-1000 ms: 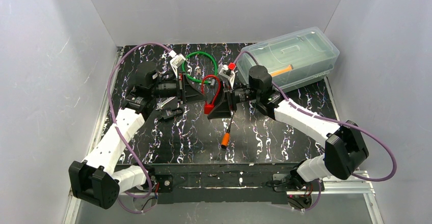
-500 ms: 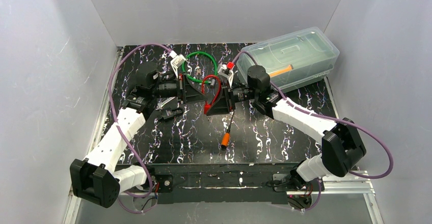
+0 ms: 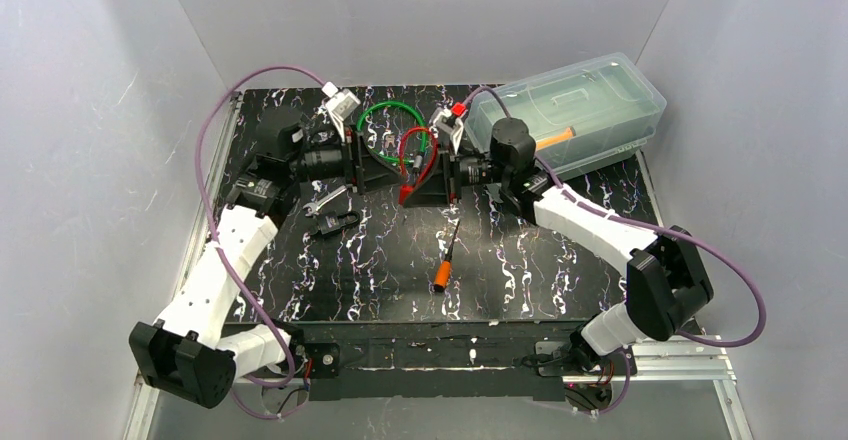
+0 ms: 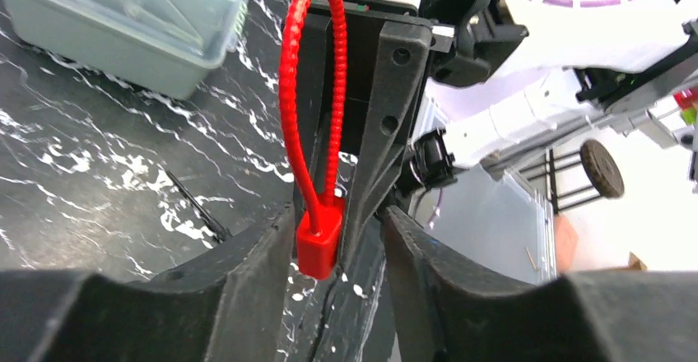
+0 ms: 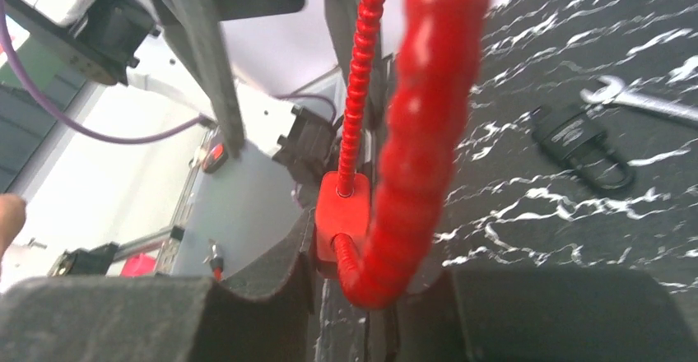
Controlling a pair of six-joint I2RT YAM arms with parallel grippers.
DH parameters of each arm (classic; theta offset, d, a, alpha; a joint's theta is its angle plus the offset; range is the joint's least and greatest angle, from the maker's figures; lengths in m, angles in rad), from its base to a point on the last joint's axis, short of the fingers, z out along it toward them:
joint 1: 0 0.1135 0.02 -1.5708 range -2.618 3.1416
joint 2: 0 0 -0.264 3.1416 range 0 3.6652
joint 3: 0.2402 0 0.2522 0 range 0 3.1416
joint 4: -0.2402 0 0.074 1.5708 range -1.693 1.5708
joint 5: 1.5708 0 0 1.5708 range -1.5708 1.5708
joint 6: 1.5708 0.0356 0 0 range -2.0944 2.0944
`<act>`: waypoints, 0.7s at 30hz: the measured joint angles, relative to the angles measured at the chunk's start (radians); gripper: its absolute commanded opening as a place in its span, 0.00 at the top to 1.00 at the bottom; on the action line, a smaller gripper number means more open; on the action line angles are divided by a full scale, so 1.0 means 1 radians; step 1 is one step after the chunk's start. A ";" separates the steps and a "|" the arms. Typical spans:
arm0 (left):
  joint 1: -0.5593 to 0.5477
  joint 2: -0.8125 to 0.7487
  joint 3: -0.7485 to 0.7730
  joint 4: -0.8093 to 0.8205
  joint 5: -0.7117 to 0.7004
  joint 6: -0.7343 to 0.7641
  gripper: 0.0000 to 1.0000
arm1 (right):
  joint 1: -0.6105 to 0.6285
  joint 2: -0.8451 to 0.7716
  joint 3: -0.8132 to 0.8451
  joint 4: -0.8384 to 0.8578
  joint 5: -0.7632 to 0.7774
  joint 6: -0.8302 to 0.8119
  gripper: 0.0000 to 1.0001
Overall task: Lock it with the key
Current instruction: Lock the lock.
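Right tool (image 3: 412, 188) is holding the red cable lock (image 4: 317, 239) above the far middle of the worktop (image 3: 560, 270); locking appears undone.
Its fingers are clamping the lock's body, while the left tool (image 4: 337, 222) is standing apart around that body, gripping nothing. No key is in hand, so the key-turn is seemingly waiting.

Top view sits high behind the arm bases, looking down over the whole desk (image 3: 380, 270). The left wrist view peers close along the left fingers (image 4: 247, 284). The right wrist view faces back past the right fingers (image 5: 272, 284). Both share the red cable lock (image 4: 317, 243) between them.
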 measured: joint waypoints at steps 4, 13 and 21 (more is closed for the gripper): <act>0.056 -0.002 0.050 0.000 0.000 -0.011 0.55 | -0.041 0.000 0.000 0.084 0.040 0.066 0.99; 0.085 -0.002 -0.017 0.137 -0.001 -0.133 0.57 | -0.119 0.000 -0.001 0.213 0.139 0.255 0.99; 0.031 0.017 -0.041 0.165 -0.019 -0.134 0.58 | -0.119 0.000 -0.030 0.347 0.191 0.417 0.99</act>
